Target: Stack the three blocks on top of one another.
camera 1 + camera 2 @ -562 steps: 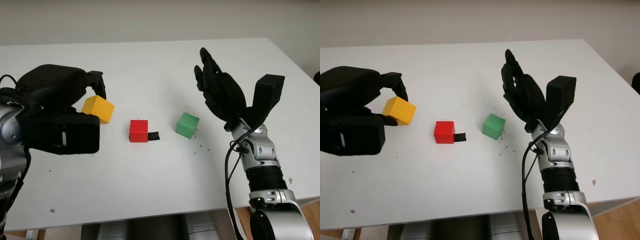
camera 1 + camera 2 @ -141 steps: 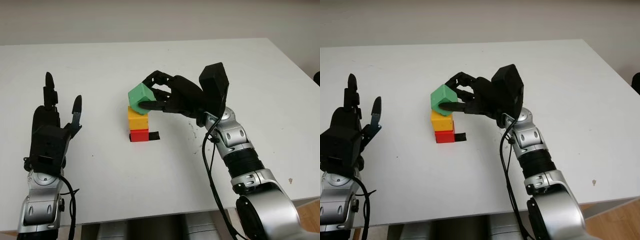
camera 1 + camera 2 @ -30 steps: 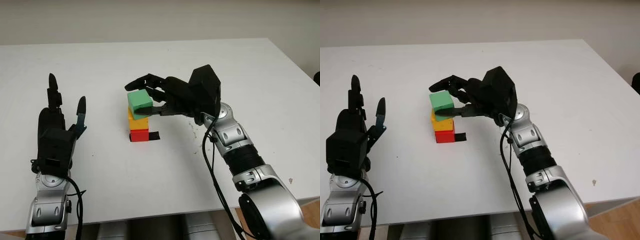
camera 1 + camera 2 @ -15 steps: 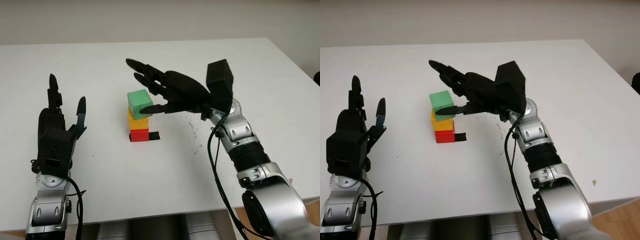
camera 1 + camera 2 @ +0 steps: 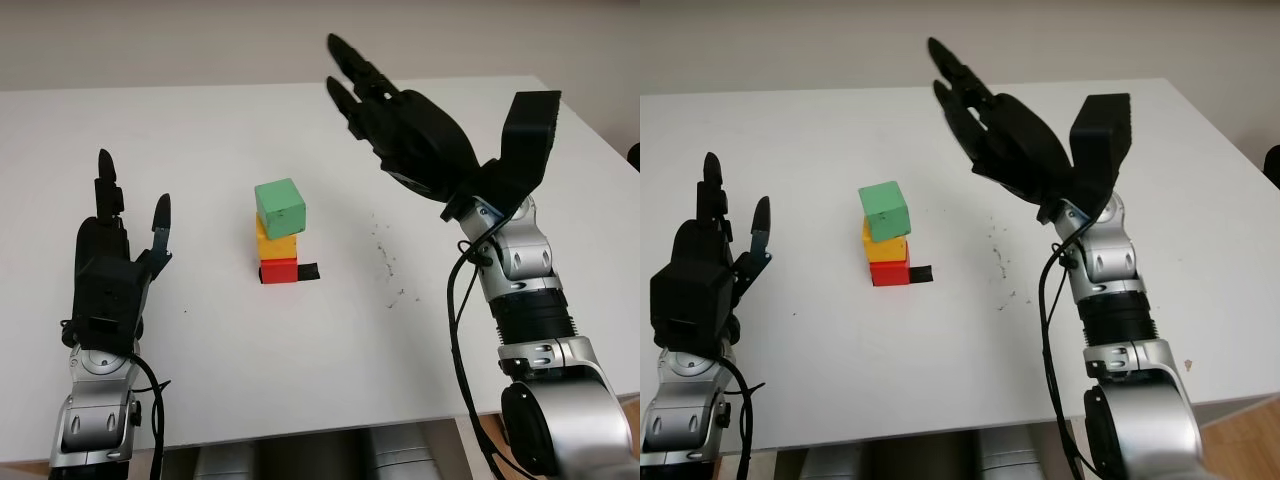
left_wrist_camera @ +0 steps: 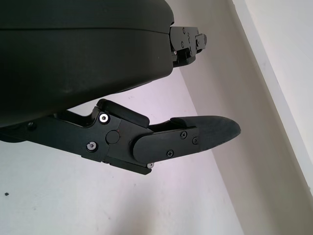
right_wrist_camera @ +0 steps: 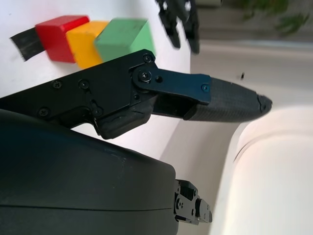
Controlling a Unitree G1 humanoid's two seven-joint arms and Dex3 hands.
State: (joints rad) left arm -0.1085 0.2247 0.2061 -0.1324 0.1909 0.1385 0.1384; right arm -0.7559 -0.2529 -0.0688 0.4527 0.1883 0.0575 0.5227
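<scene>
- The stack is the landmark here: red block (image 5: 278, 271) at the bottom, sitting on the white table (image 5: 300, 370), yellow block (image 5: 277, 243) on top of it, green block (image 5: 280, 208) on top of that.
- Green one sits a bit twisted compared to the yellow one under it, but it's resting there with nothing touching it.
- Small black strip of tape (image 5: 308, 271) lies on the table, touching the red block's right side.
- Right hand (image 5: 405, 130) is up in the air to the right of the stack and further back, well apart from it, open, fingers stretched out straight, holding nothing.
- Left hand (image 5: 113, 265) is well off to the left of the stack, also open, fingers pointing up, nothing in it.
- A few dark specks (image 5: 385, 255) dot the table to the right of the stack.
</scene>
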